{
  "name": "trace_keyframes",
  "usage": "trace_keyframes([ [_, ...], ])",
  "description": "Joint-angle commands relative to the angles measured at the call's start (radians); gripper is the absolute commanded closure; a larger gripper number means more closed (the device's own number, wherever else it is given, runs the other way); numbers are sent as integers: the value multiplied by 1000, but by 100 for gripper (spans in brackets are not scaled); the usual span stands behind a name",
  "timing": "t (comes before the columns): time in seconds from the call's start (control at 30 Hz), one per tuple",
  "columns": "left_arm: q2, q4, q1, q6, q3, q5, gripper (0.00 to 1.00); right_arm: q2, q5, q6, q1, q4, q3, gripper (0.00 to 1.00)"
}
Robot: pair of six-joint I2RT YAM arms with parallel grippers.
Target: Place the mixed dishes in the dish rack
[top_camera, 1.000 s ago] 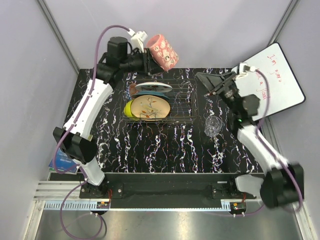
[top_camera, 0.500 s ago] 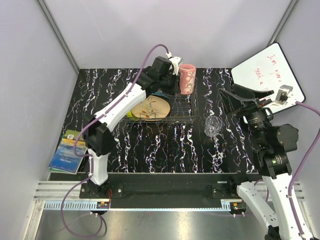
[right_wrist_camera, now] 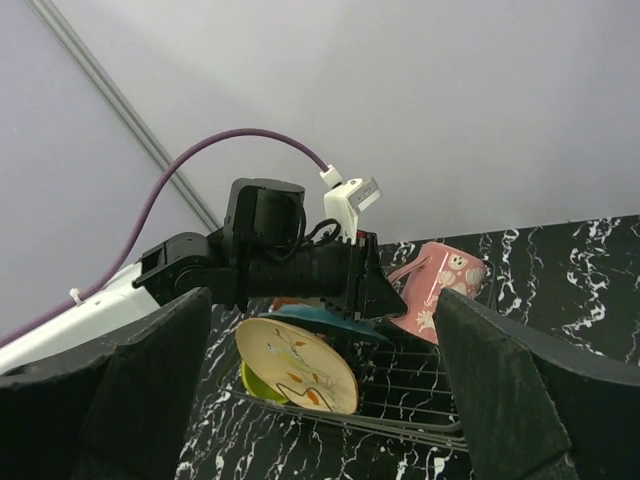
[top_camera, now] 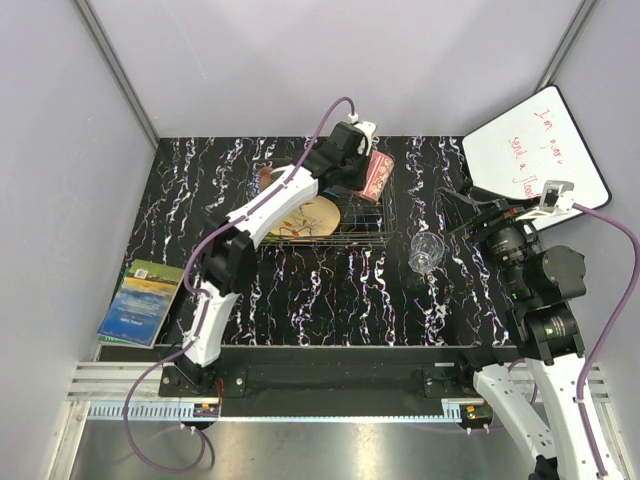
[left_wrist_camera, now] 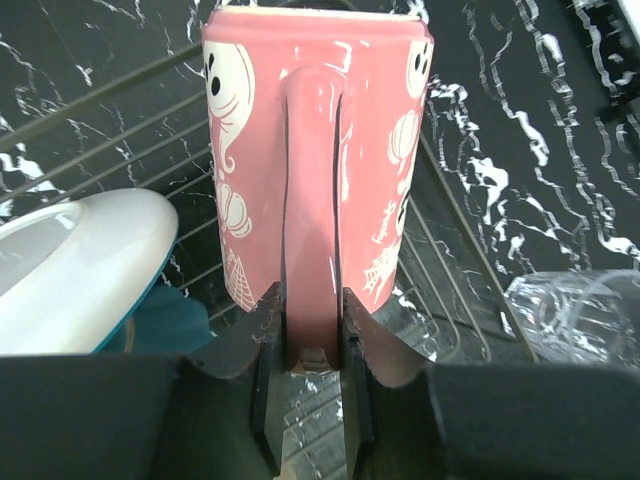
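Note:
My left gripper (top_camera: 364,168) is shut on the handle of the pink mug (top_camera: 380,176), which hangs tilted over the right end of the dish rack (top_camera: 362,226). In the left wrist view both fingers (left_wrist_camera: 262,325) pinch the handle of the mug (left_wrist_camera: 385,120) above the rack wires (left_wrist_camera: 470,290). The rack holds the peach floral plate (top_camera: 306,215), the teal plate (right_wrist_camera: 320,322), a white plate (left_wrist_camera: 80,260) and the lime-yellow bowl (right_wrist_camera: 254,386). The clear glass (top_camera: 427,252) stands on the table right of the rack. My right gripper (top_camera: 468,211) is open and empty, raised beside the glass.
A white board with red writing (top_camera: 535,150) leans at the back right corner. A blue-green book (top_camera: 140,302) lies at the table's left edge. Grey walls close in the table on the left, back and right.
The left arm has brought the mug down to the rack's right end. The right arm has pulled back from the rack towards the near right.

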State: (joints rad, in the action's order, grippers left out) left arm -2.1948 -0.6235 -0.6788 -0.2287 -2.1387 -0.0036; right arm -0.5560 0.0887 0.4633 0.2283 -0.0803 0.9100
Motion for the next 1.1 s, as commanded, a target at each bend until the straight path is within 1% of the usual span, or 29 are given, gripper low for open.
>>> trace_keyframes([
  [0.0,-32,200,2,-6,-142,-12,100,-15,-40,-31,0,-21,12,0],
  [0.2,-60,298,25,-9,-136,-25,100,-44,-43,-37,0,-27,-2,0],
  [0.3,-56,343,33,-8,-96,-24,100,-65,-34,-35,2,-27,-3,0],
  [0.5,-48,373,36,-14,-3,-3,100,-111,-21,-34,-1,-21,-11,0],
  [0.73,-25,360,56,-35,-56,51,100,-171,-41,-37,-15,16,-17,0],
  [0.77,-16,361,56,-34,-44,56,100,-194,-44,-37,-15,27,-17,0],
  [0.9,10,395,53,-29,90,65,100,-254,-17,-23,-20,73,-8,0],
  [0.93,12,396,51,-26,106,60,100,-262,-7,-18,-18,105,-7,0],
  [1.07,24,398,48,-27,158,77,100,-295,-3,-26,-21,113,4,0],
])
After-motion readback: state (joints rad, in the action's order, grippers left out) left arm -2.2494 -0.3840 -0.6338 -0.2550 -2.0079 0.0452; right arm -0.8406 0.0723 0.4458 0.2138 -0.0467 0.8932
